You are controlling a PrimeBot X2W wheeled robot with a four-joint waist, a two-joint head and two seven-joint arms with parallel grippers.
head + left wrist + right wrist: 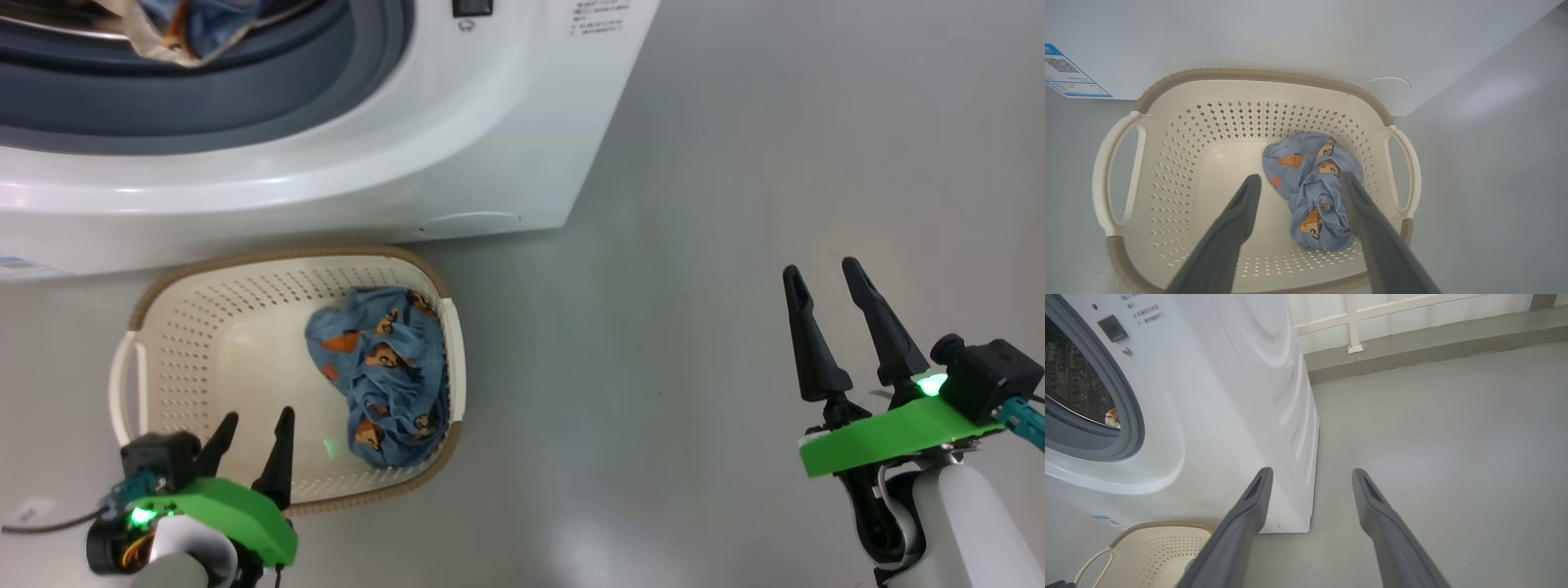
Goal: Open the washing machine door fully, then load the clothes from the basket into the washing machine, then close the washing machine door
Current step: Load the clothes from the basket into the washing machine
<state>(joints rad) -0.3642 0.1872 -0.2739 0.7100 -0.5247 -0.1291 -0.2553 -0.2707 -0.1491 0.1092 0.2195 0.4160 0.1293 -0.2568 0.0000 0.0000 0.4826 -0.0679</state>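
One washing machine (326, 180), white and front-loading, along the top of the head view, with its mouth uncovered and ringed by one grey gasket (245, 90). One round flap (469, 222) low on its front and one blue-edged sticker (1069, 73) further left. One basket (204, 327), cream and perforated with a brown rim and two white handles (128, 384), on the grey floor (694, 245) just in front of the machine. Clothes (384, 367) counted as one crumpled blue bundle with orange-brown figures, against the basket's right wall, the rest of its bottom bare. One second garment (188, 33), blue and beige, lying at the lip of the drum. Two grippers. Left gripper (257, 418) over the basket's near rim, jaws released and spread wide, nothing between them; from its wrist, right finger (1372, 228) crossing the edge of the bundle, contact impossible to judge. Right gripper (820, 268) well off to the right above bare floor, jaws likewise spread and empty. Behind the machine's side, one white railing (1353, 322) along a wall. Nothing between basket and drum mouth except the machine's curved front.
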